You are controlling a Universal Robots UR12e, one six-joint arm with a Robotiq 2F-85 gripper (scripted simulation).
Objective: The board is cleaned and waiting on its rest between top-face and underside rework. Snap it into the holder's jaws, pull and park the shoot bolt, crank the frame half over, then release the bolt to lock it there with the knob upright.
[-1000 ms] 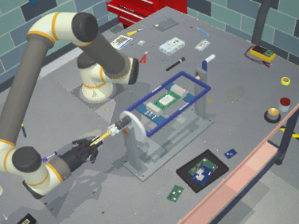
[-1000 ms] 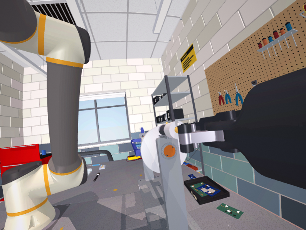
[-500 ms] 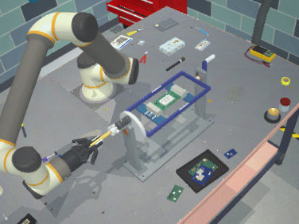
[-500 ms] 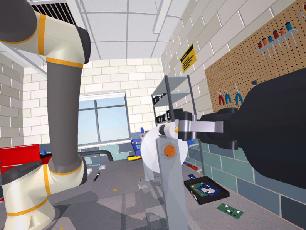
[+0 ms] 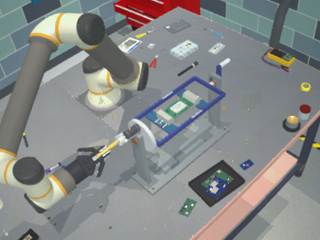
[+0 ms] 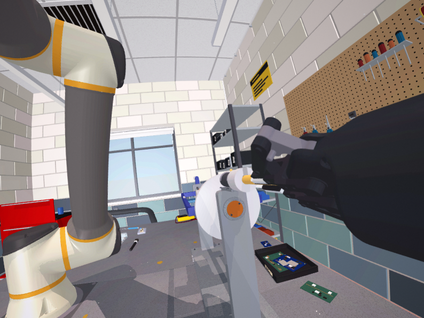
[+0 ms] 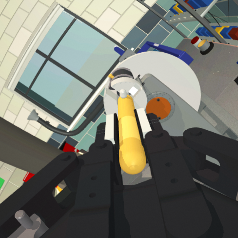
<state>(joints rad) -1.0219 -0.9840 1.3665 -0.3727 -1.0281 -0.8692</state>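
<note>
At the middle of the bench the blue frame [image 5: 181, 110] of the board holder lies flat between two grey posts, with the green board [image 5: 180, 106] sitting in its white jaws. At the near post a white index disc [image 5: 144, 130] carries the shoot bolt, whose yellow knob [image 7: 129, 136] points out sideways into my gripper [image 7: 126, 123], which is closed around that knob. The orange pivot cap [image 6: 235, 208] sits on the post below the bolt. A white crank handle [image 5: 224, 64] stands at the far post.
A black tray [image 5: 216, 182] with boards lies on the bench right of the holder, and a loose green board [image 5: 187, 207] lies in front of it. Small tools and parts are scattered behind the holder. The robot's base [image 5: 102, 91] stands left of the frame.
</note>
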